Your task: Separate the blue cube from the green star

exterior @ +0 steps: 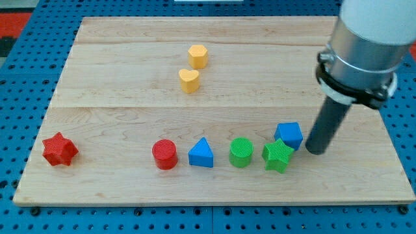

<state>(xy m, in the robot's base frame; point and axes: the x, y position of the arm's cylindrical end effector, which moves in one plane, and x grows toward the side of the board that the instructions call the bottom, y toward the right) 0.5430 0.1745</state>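
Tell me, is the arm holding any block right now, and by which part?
Nothing is held. My tip rests on the board just right of the blue cube, which touches the green star.

We found the light bright and even; blocks cast only faint, short shadows. The wooden board (214, 65) showed no glare. Focus was slightly soft throughout.

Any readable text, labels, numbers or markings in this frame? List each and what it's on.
None: no text, label, brand, number or sign shows anywhere in the camera view.
The blue cube, green star and the other blocks have plain faces.
The wooden board shows only grain and seams.
The arm's silver housing is unmarked; my tip sits just right of the blue cube.
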